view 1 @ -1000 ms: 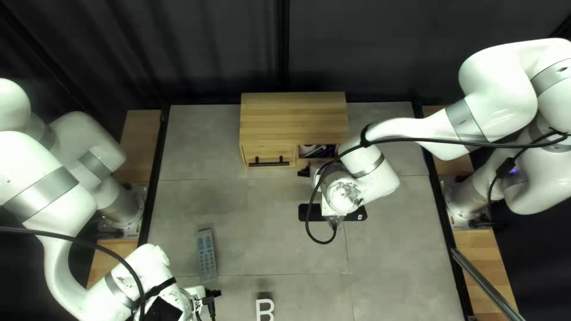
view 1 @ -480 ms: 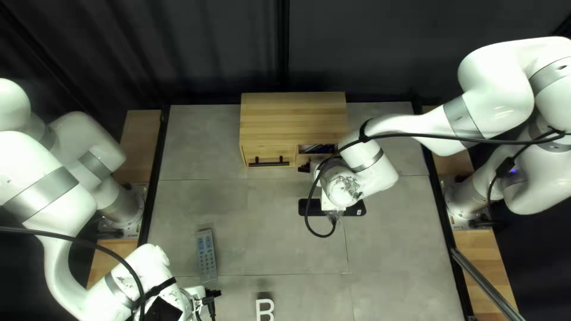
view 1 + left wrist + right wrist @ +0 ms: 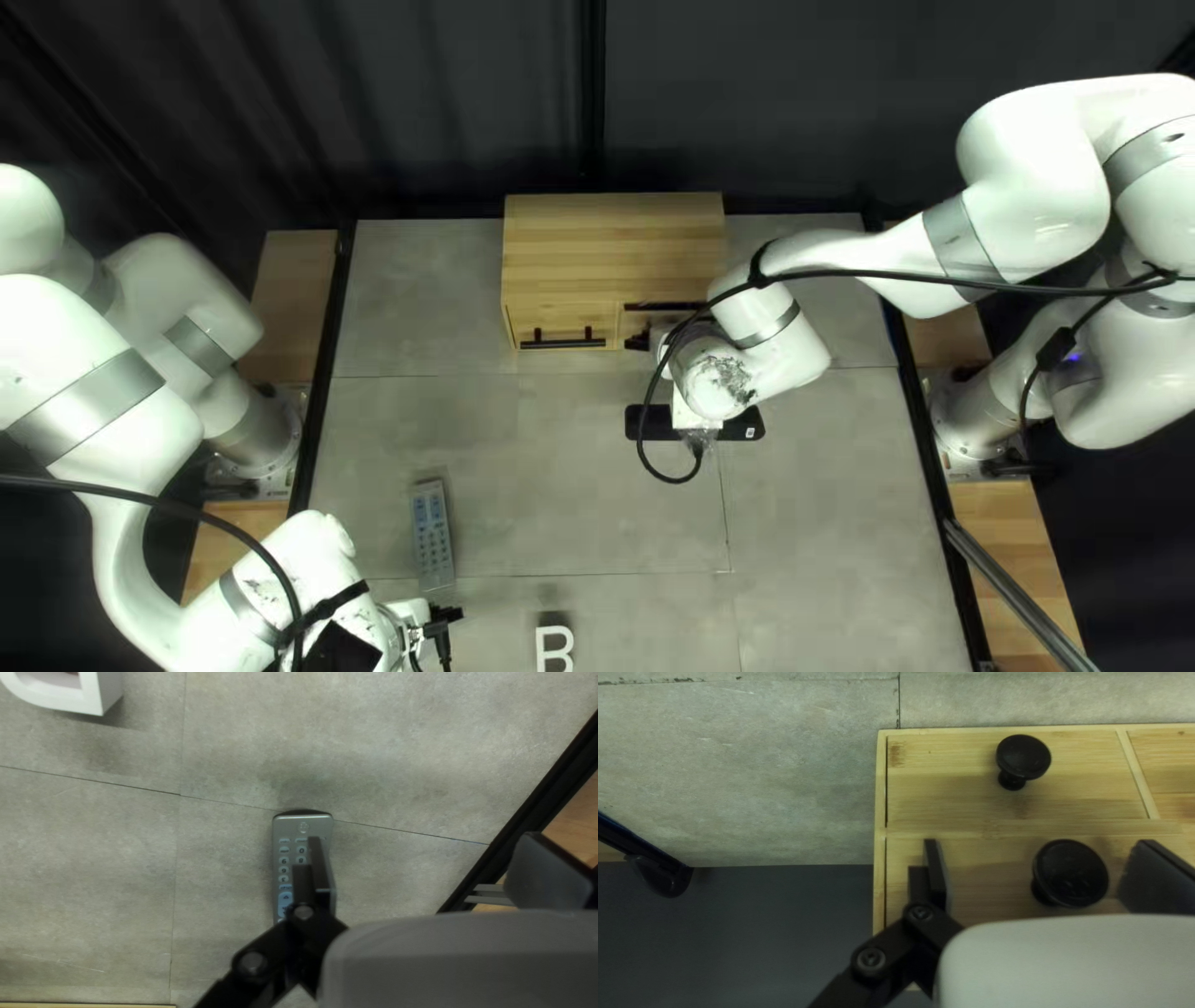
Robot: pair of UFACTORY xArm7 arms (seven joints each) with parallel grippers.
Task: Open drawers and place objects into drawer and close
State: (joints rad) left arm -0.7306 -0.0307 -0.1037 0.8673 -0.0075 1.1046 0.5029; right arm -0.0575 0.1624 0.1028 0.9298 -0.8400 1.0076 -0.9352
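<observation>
At the table's (image 3: pixel 436 324) far side, the right arm (image 3: pixel 1040 199) has edged closer to the cabinet (image 3: pixel 616 243), and the upper drawer (image 3: pixel 983 865) at the cabinet's right in the top left view has gone in with it. A second ago its opening showed dark things inside; now only a thin dark slit is left, so this looks like the closing step, nearly done for this drawer. The right gripper (image 3: pixel 1039 849) stands wide open at the drawer's front, with nothing clasped; whether it touches the front I can't tell. The left gripper (image 3: pixel 422 837) is also wide open and empty, over the near part of the table, where nothing has shifted. The black slab (image 3: pixel 647 423), partly hidden under the right arm, lies on the table in front of the cabinet. The remote (image 3: pixel 303 830) is flat on the table, one finger of the left gripper above it, and the white letter (image 3: pixel 554 647) sits near the table's near edge; if all three are meant for drawers, plenty remains. Smallest, the drawer's knob (image 3: pixel 1074 871) is between the right gripper's fingers but not pinched; a short straight push should finish, while drifting sideways could catch it.
</observation>
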